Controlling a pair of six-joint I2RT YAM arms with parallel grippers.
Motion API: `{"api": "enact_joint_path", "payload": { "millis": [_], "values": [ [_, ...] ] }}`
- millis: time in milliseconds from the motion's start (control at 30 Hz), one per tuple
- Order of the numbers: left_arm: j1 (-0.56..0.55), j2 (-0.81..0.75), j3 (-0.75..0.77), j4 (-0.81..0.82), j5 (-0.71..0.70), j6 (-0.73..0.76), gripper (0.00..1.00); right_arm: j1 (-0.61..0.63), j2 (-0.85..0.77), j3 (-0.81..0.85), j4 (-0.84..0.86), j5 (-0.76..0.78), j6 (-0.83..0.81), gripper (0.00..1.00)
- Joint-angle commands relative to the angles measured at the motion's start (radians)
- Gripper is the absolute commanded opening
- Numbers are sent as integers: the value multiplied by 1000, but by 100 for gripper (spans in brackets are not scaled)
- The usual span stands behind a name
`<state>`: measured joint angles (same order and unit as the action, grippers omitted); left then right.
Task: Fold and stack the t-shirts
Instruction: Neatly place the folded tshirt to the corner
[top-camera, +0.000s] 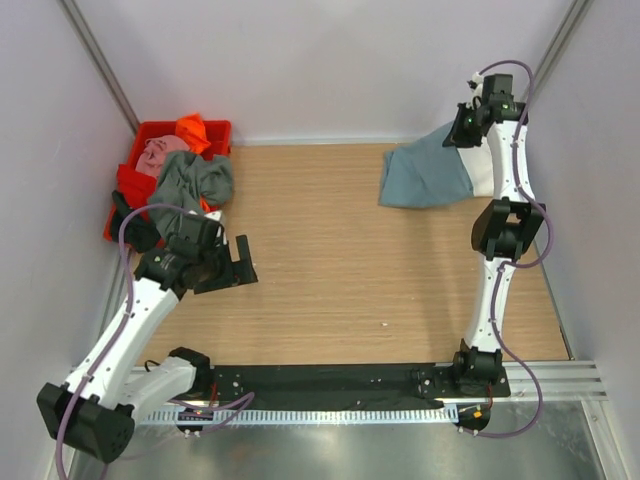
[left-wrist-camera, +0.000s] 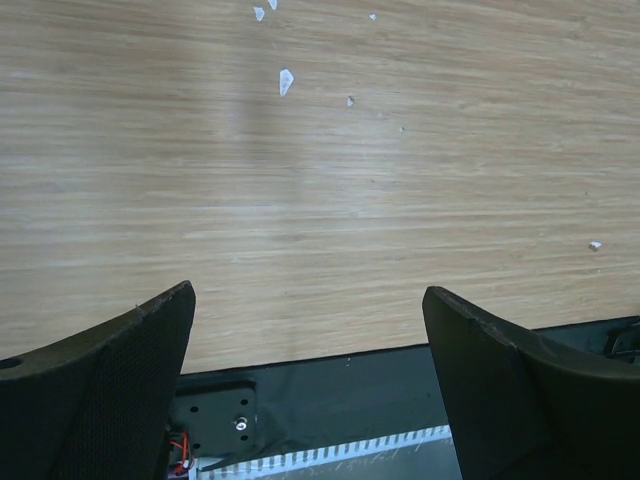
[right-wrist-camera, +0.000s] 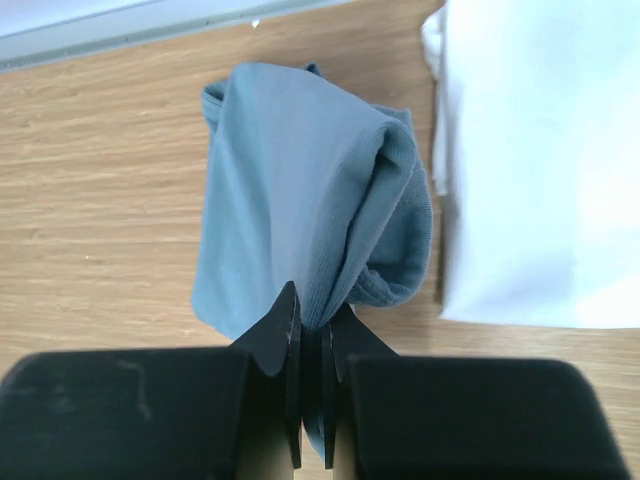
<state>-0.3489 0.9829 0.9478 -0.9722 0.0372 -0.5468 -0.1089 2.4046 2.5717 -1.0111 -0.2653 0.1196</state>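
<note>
A dusty teal-blue t-shirt (top-camera: 425, 175) hangs bunched from my right gripper (top-camera: 467, 128) at the far right of the table, its lower part trailing on the wood. In the right wrist view the jaws are shut on a fold of this blue t-shirt (right-wrist-camera: 300, 200), with the right gripper (right-wrist-camera: 313, 322) pinching the cloth. A white t-shirt (right-wrist-camera: 540, 150) lies flat just right of it. Grey-green (top-camera: 192, 180), pink (top-camera: 160, 152) and orange (top-camera: 194, 130) t-shirts are heaped in the tub. My left gripper (top-camera: 240, 262) is open and empty over bare wood (left-wrist-camera: 300, 200) at the left.
The red plastic tub (top-camera: 125, 185) sits in the far left corner against the wall. A black strip (top-camera: 330, 385) and metal rail run along the near edge by the arm bases. White walls close the table on three sides.
</note>
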Motion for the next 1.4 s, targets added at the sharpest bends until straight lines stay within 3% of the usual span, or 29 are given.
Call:
{"api": "enact_joint_path", "payload": {
  "millis": [0, 667, 1133, 1367],
  "values": [
    [-5, -62, -9, 30, -31, -30, 96, -3, -42, 71, 55, 34, -66, 1],
    [-4, -35, -23, 40, -94, -54, 94, -115, -84, 104, 310, 17, -143, 1],
    [-4, -12, -18, 40, -106, -56, 92, -120, -182, 114, 243, -232, -123, 1],
    [-4, -15, -20, 43, -102, -56, 91, -178, -234, 85, 230, -217, -123, 1]
  ]
}}
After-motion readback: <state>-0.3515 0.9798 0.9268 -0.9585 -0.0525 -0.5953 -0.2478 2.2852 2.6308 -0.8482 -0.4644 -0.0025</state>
